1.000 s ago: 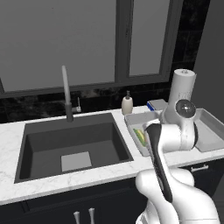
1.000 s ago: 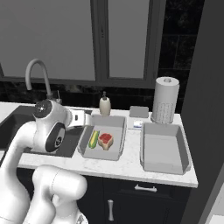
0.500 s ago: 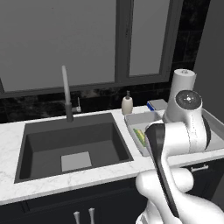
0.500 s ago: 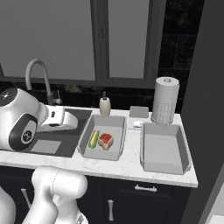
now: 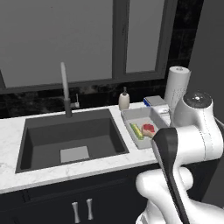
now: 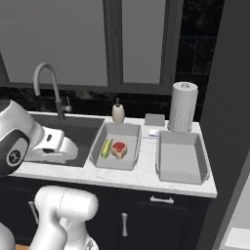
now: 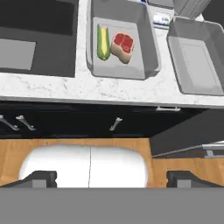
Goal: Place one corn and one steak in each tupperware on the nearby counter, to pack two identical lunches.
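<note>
One tub packed, one bare
Gripper [image 7: 111,177] wide open, holding nothing, tips cut off low; corn [image 7: 103,42] beside steak [image 7: 122,45] in the upper-centre tupperware [image 7: 146,43]; upper-right tupperware [image 7: 192,50] cropped.

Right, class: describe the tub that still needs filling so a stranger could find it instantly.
Start at the dark sink in the white counter. Two grey tubs sit to its right. It is the farther tub, below the paper towel roll, bare inside.

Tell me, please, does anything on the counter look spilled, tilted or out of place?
Nothing stands out. One tupperware holds a corn and a steak lying flat side by side; the other tupperware sits upright and empty beside it on the counter.
</note>
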